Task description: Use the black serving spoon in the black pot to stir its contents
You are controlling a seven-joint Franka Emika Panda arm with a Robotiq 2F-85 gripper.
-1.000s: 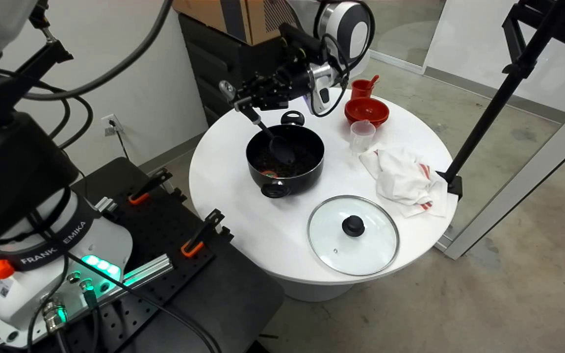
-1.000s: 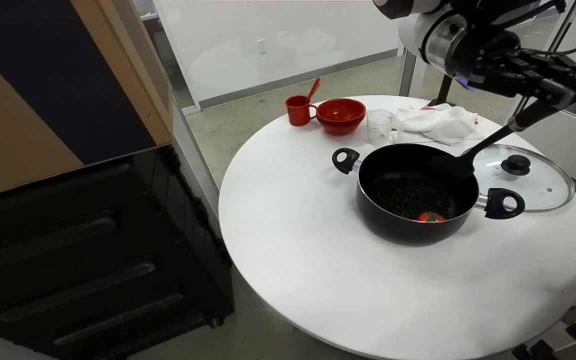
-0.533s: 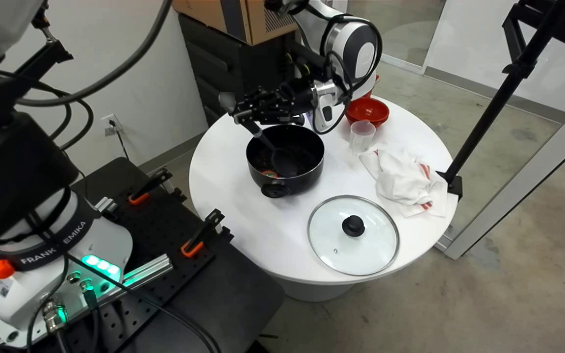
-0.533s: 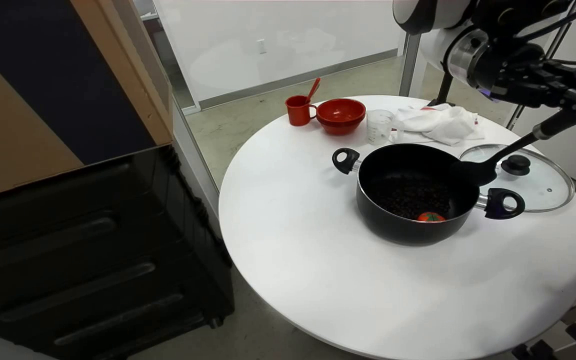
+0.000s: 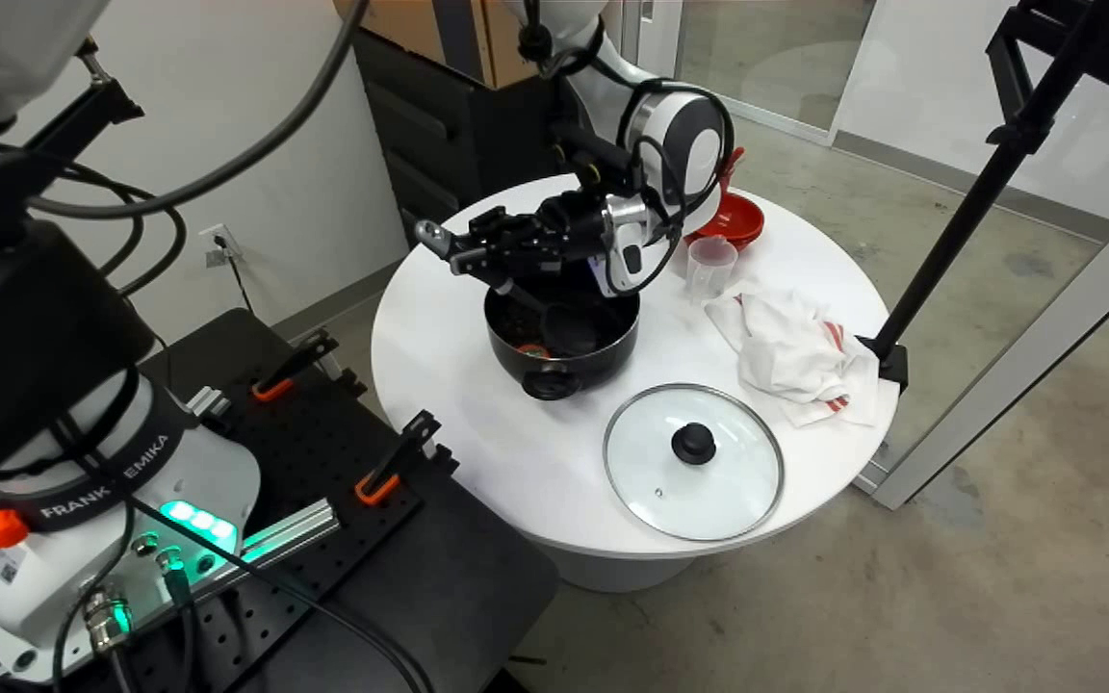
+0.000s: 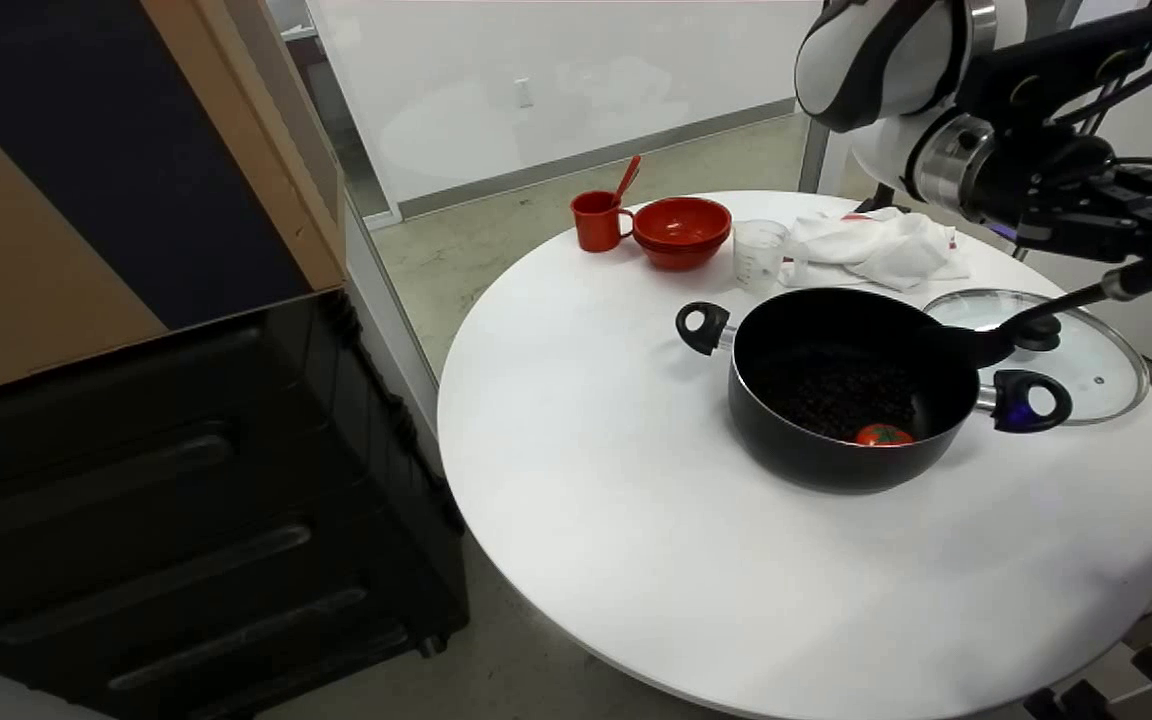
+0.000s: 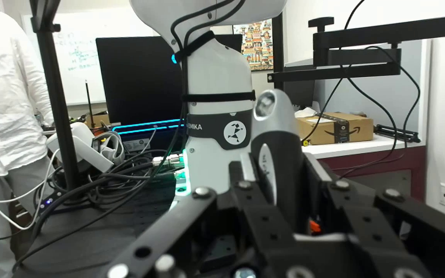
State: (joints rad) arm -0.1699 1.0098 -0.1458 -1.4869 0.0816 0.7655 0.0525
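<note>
End effector (image 7: 281, 170) part-closed; snug on blk spoon hndl (image 7: 284, 148)

Bright, even light across my feeds, with deep gloom inside the black pot (image 6: 821, 464).
In both exterior views the white surface (image 6: 576, 480) nearly washes out; in an exterior view a soft shadow (image 6: 1086, 575) greys its near right and pale reflections mottle the far wall (image 6: 576, 60). Base lights (image 5: 196, 520) glow green. My wrist view slightly blurs the claw (image 7: 282, 168) close up.
</note>
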